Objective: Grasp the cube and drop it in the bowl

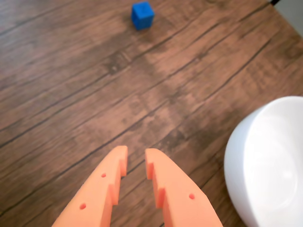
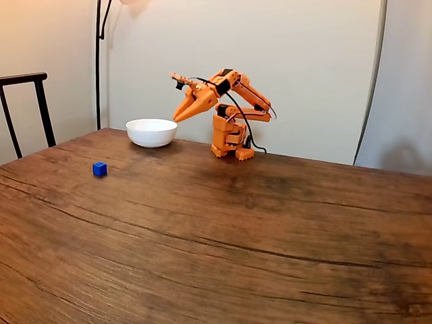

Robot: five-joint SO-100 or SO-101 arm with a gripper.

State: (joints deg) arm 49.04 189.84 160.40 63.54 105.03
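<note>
Fixed view: the white bowl (image 2: 152,132) stands on the wooden table (image 2: 270,229) just beside the orange arm (image 2: 233,118); what shows of its inside in the wrist view (image 1: 270,161) is bare. The arm is raised and folded, its gripper (image 2: 177,118) angled down above the bowl's rim, jaws slightly apart and holding nothing (image 1: 136,163). The cube (image 2: 100,169), small and bright blue, lies on the table well apart from both (image 1: 142,15).
</note>
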